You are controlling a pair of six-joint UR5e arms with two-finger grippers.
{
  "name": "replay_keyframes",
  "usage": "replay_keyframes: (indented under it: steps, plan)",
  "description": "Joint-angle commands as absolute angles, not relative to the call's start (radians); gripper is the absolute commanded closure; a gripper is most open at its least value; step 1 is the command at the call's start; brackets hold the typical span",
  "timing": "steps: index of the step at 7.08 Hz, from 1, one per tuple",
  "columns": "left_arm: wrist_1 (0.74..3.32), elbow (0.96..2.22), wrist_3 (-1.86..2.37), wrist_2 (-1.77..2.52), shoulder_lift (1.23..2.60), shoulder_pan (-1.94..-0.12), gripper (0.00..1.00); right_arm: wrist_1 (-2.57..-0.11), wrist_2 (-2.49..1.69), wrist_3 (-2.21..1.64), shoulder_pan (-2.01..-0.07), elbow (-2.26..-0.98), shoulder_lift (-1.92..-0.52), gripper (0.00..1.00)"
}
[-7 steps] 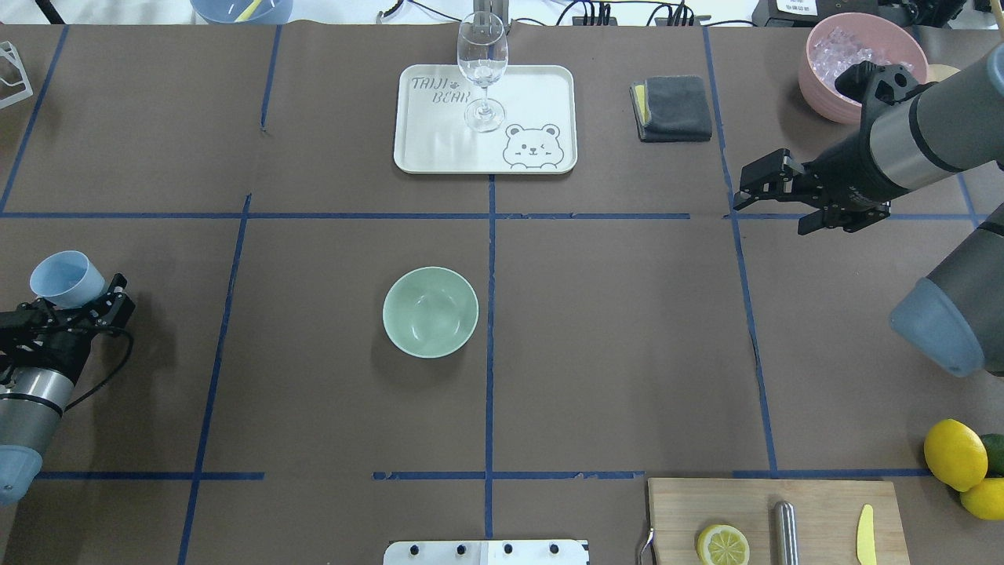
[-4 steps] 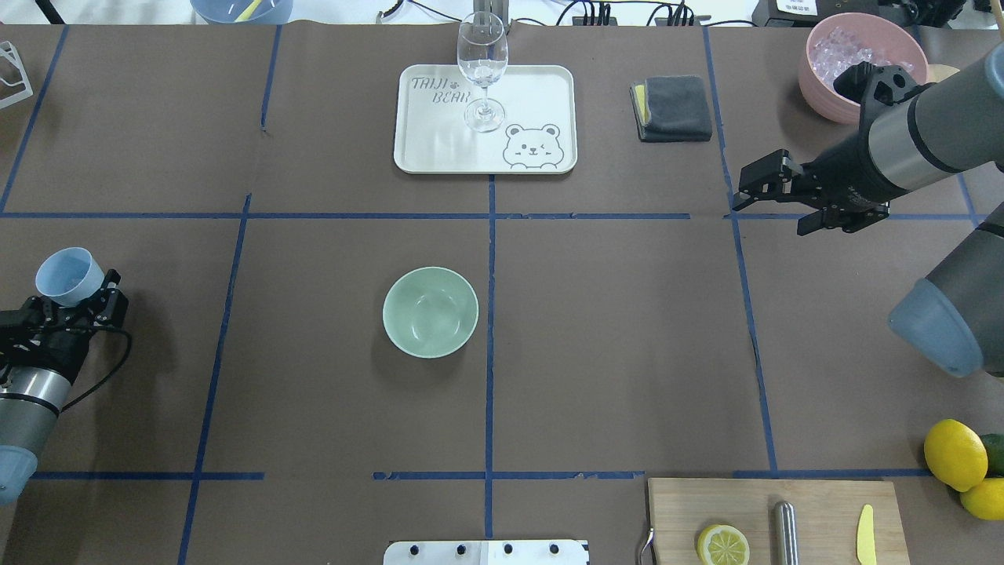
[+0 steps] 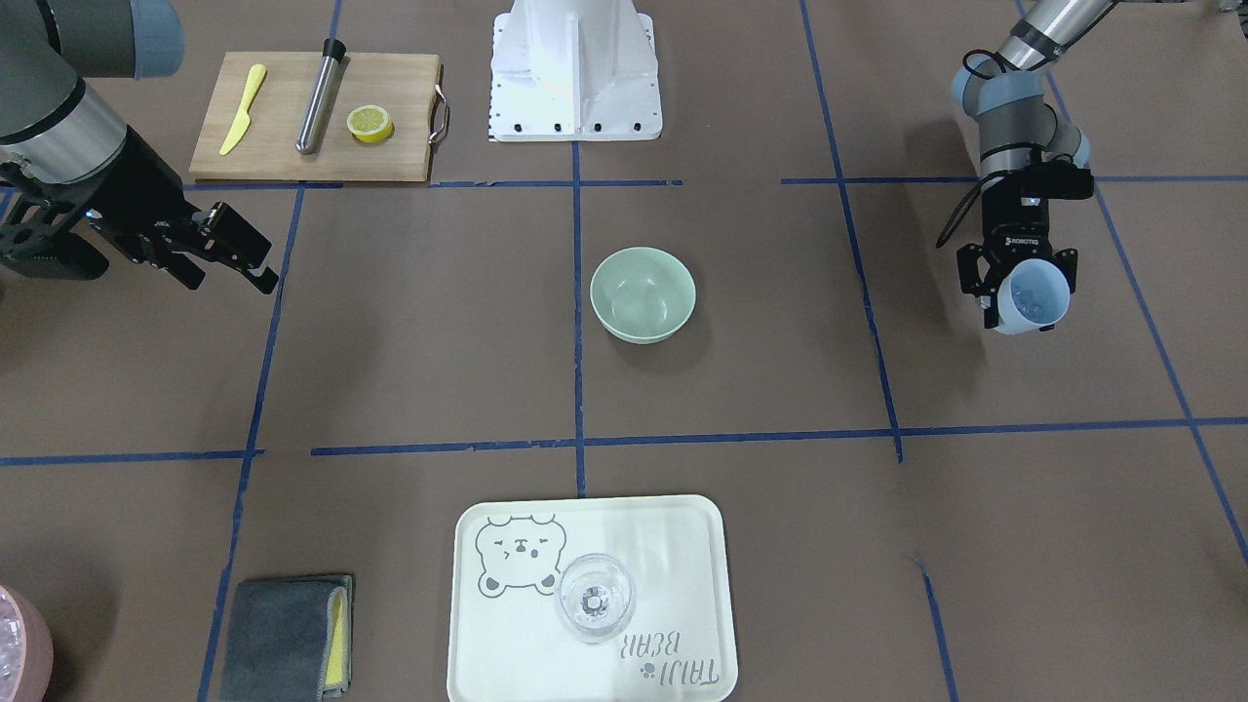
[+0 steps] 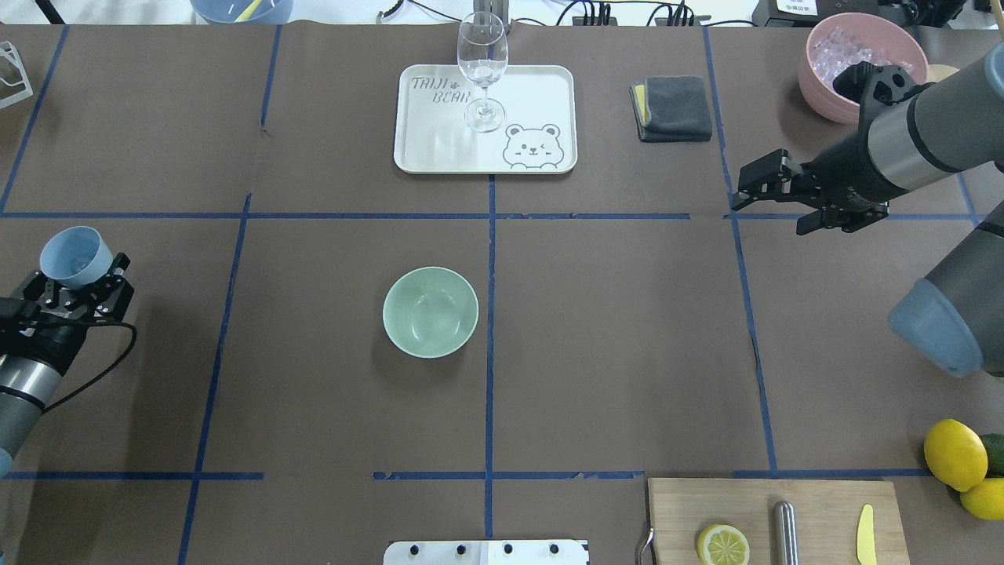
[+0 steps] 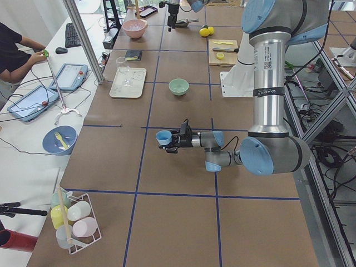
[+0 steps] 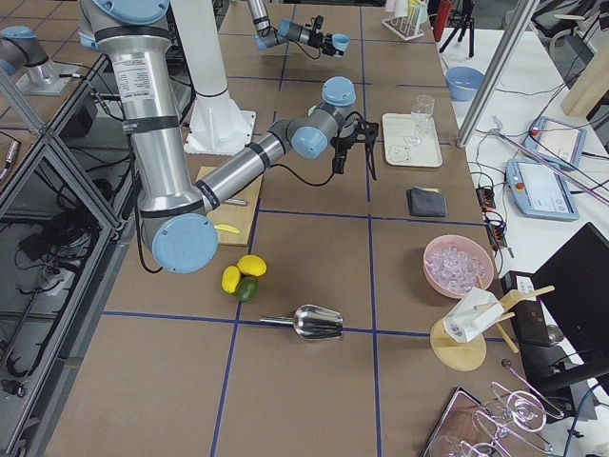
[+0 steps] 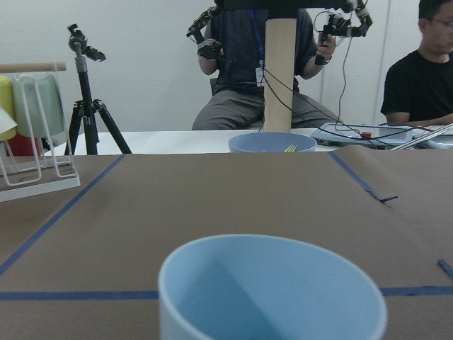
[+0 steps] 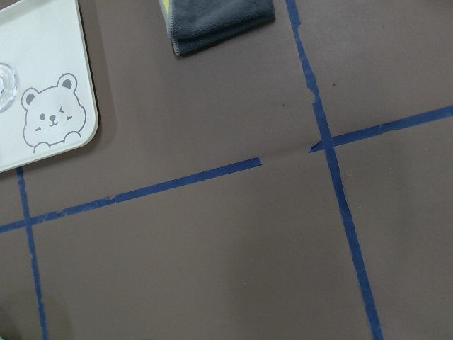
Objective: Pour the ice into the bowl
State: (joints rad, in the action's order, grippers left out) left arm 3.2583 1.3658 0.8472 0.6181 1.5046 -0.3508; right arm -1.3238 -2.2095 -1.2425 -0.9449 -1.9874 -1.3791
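Observation:
The pale green bowl (image 4: pixel 430 312) (image 3: pixel 643 292) (image 5: pixel 178 86) stands upright near the table's middle, and I see nothing inside it. My left gripper (image 4: pixel 78 273) (image 3: pixel 1019 285) is shut on a light blue cup (image 4: pixel 76 256) (image 3: pixel 1033 300) (image 5: pixel 163 137) (image 7: pixel 272 290), held well left of the bowl and above the table. Faint glassy shapes, possibly ice, show inside the cup in the front-facing view; I cannot tell for sure. My right gripper (image 4: pixel 765 213) (image 3: pixel 229 281) hovers open and empty at the far right.
A pink container (image 4: pixel 816 74) (image 6: pixel 459 265) of ice cubes sits at the back right. Behind the bowl are a white tray (image 4: pixel 439 145) with a wine glass (image 4: pixel 481 67) and a grey cloth (image 4: pixel 672 108). A cutting board (image 4: pixel 816 502), lemons (image 4: pixel 954 453) and a metal scoop (image 6: pixel 319 322) lie on the near right.
My left gripper has carried the blue cup a little farther from the robot and turned slightly. The right arm has barely shifted. The bowl has not moved.

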Motion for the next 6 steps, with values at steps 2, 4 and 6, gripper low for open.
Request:
replay_keyframes:
  steps: [2, 4, 6]
  plan:
    - [3.260, 1.521, 0.479, 0.655, 1.577, -0.353, 1.00, -1.324, -2.207, -1.243, -0.946, -1.990, -1.381, 0.00]
    - [3.109, 1.581, 0.419, 0.585, 1.658, -0.345, 1.00, -1.324, -2.207, -1.243, -0.948, -1.993, -1.381, 0.00]
    - [2.938, 1.641, 0.332, 0.563, 1.697, -0.293, 1.00, -1.324, -2.209, -1.243, -0.953, -1.991, -1.381, 0.00]
